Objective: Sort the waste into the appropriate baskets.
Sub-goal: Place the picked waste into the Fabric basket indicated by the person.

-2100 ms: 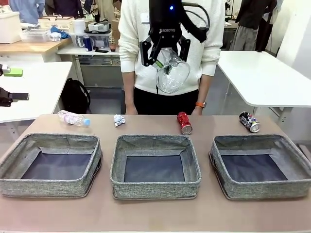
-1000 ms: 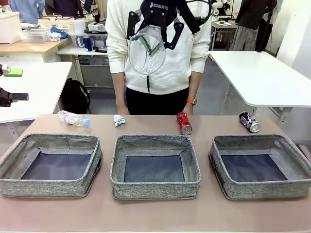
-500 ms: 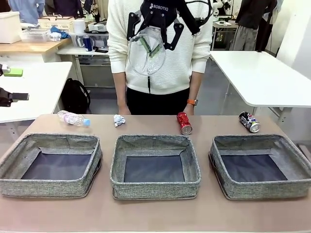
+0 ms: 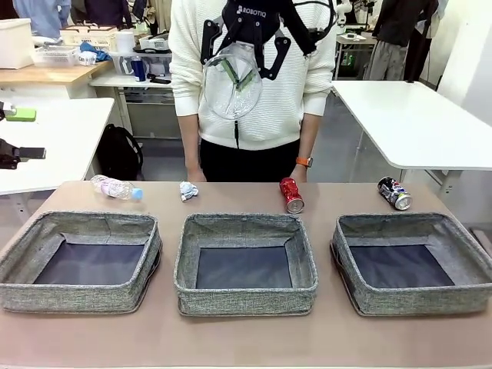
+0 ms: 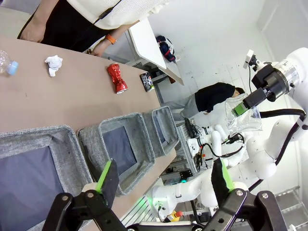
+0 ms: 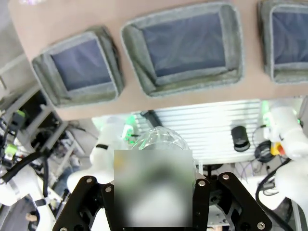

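Observation:
My right gripper (image 4: 237, 77) hangs high over the table's far edge, in front of the person's chest, shut on a clear plastic cup (image 4: 229, 91). In the right wrist view the cup (image 6: 159, 137) sits between the fingers, far above the baskets. Along the far edge lie a clear bottle (image 4: 115, 187), a paper ball (image 4: 188, 190), a red can (image 4: 291, 194) and a dark blue can (image 4: 394, 192). Three grey baskets stand in a row: left (image 4: 77, 296), middle (image 4: 246, 300), right (image 4: 415, 300). My left gripper (image 5: 163, 175) is open and holds nothing, off the table's left end.
A person in a white sweater (image 4: 292, 92) stands at the far side with both hands down near the table edge. White tables stand to the left (image 4: 54, 138) and right (image 4: 415, 123). A bare strip of tabletop (image 4: 246, 338) runs in front of the baskets.
About two seconds ago the right gripper was lower and further right; it has lifted the cup up and to the left. Over the last second nothing has moved.

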